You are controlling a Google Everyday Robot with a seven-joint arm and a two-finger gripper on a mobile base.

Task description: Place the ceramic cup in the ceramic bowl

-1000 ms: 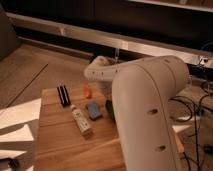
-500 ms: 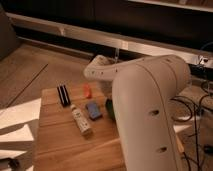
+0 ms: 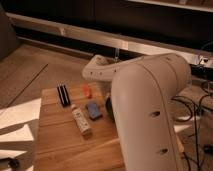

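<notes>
My white arm [image 3: 145,105] fills the right half of the camera view and reaches over the wooden table [image 3: 65,150]. The gripper is hidden behind the arm, somewhere over the table. A dark rounded edge [image 3: 108,106] peeks out at the arm's left side; it may be the ceramic bowl, but I cannot tell. The ceramic cup is hidden.
On the table lie a black ridged item [image 3: 63,95], a small orange item [image 3: 87,90], a blue packet [image 3: 93,110] and a pale bottle on its side [image 3: 81,120]. Cables [image 3: 197,112] run over the floor at the right. A dark wall with a metal rail [image 3: 125,42] runs behind.
</notes>
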